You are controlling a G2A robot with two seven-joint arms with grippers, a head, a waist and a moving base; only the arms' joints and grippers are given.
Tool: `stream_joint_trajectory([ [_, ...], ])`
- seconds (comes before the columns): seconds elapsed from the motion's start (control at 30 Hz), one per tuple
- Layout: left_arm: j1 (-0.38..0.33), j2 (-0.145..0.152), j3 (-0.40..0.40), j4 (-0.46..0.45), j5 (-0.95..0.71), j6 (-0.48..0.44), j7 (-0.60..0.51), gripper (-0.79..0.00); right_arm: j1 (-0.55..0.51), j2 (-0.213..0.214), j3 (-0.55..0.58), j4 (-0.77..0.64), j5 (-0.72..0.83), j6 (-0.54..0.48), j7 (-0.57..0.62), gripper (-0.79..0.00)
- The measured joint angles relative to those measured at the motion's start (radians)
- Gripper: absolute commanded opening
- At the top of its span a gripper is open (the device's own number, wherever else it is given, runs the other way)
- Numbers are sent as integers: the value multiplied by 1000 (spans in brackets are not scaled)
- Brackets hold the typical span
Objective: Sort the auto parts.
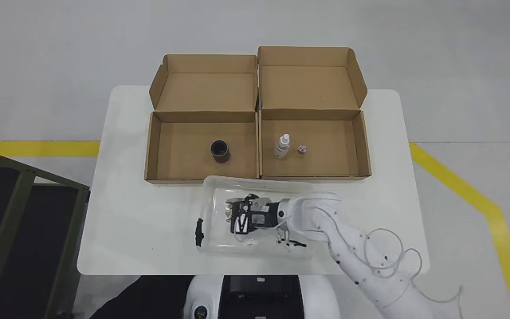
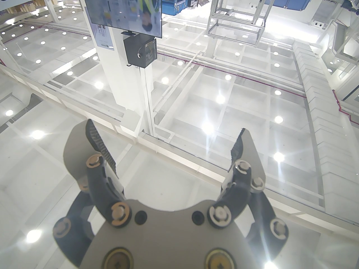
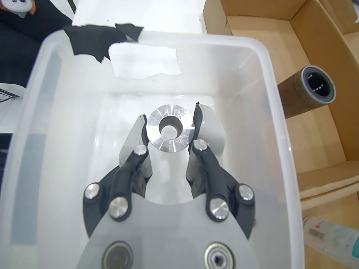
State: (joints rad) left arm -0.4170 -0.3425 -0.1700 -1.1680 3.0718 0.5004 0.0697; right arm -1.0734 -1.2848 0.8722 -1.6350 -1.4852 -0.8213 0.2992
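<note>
Sorting looks partly done to me. A dark cylindrical bearing (image 1: 220, 150) lies in the left cardboard box (image 1: 156, 155); a small white bottle (image 1: 282, 144) and a tiny part (image 1: 302, 149) lie in the right cardboard box (image 1: 363, 155), both boxes mid-frame in the top view. My right gripper (image 3: 170, 118) sits inside the clear bin (image 3: 269, 65), lower centre, fingers pressed against both sides of a silver ring (image 3: 170, 144) — that one's not yet boxed. My left gripper (image 2: 171, 146) gapes wide, holding nothing.
</note>
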Motion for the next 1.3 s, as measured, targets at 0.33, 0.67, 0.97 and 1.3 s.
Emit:
stream_joint_trajectory([
  [0.33, 0, 0, 0, 0, 0, 0, 0, 0, -39, 15, 56, -114, 110, -14, 2, -785],
  [0.67, 0, 0, 0, 0, 0, 0, 0, 0, -44, 23, 127, -196, 282, 18, -15, -785],
  [0.97, 0, 0, 0, 0, 0, 0, 0, 0, -51, 30, 206, -290, 377, 96, -58, -785],
  [1.3, 0, 0, 0, 0, 0, 0, 0, 0, -66, 36, 284, -356, 432, 127, -186, -785],
])
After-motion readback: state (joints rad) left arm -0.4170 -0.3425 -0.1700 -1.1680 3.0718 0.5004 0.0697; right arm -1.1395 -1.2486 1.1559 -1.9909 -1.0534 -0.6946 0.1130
